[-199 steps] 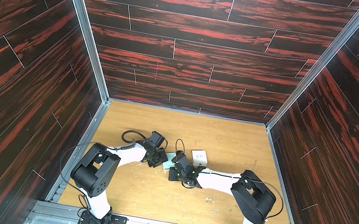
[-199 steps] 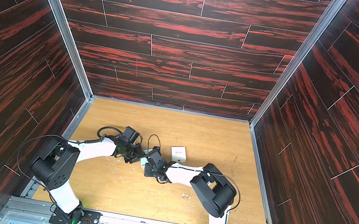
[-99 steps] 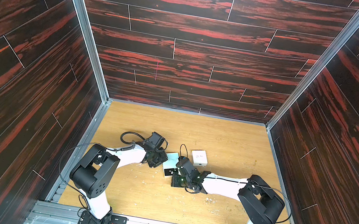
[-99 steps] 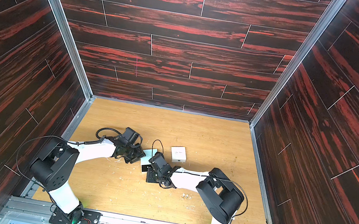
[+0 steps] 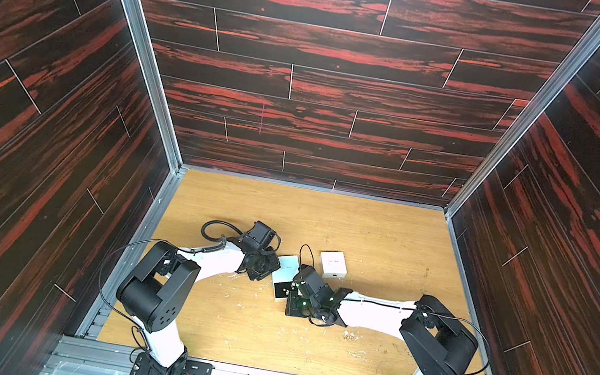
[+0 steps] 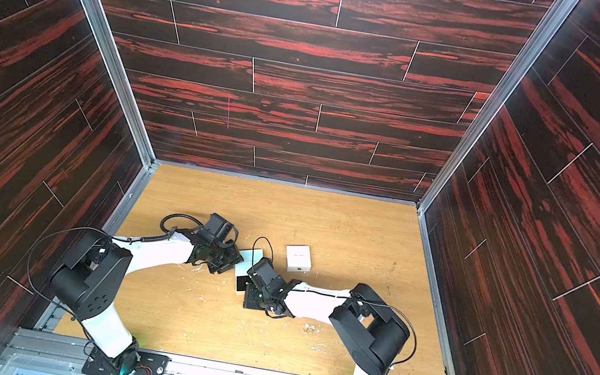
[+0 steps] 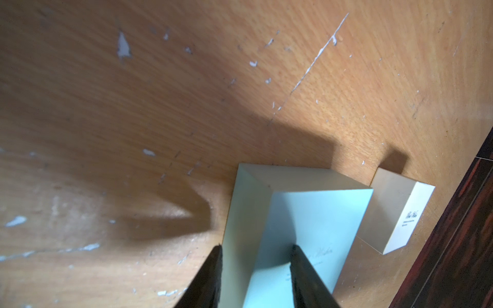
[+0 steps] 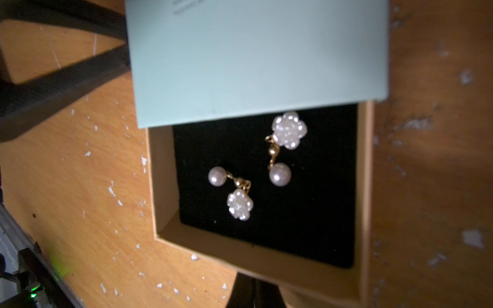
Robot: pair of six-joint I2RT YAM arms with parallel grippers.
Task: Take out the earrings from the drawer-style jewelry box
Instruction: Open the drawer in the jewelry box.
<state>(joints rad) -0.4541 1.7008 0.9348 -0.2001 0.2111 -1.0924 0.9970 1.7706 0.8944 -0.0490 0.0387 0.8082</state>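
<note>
Box (image 8: 253,53): left jaws clamped on it; right jaws together at tray (image 8: 162,186) rim. Earrings (image 8: 289,130) loose on lining (image 8: 306,213). Risk: jerky pull flings them onto surface (image 8: 80,213).

Glossy pearl earrings (image 8: 289,130), matt black lining (image 8: 320,213)

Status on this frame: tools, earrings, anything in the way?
Left tool clamped on teal box. Right tool shut at drawer front edge. Both earrings lie inside, uncovered. White box apart, not in the way.
</note>
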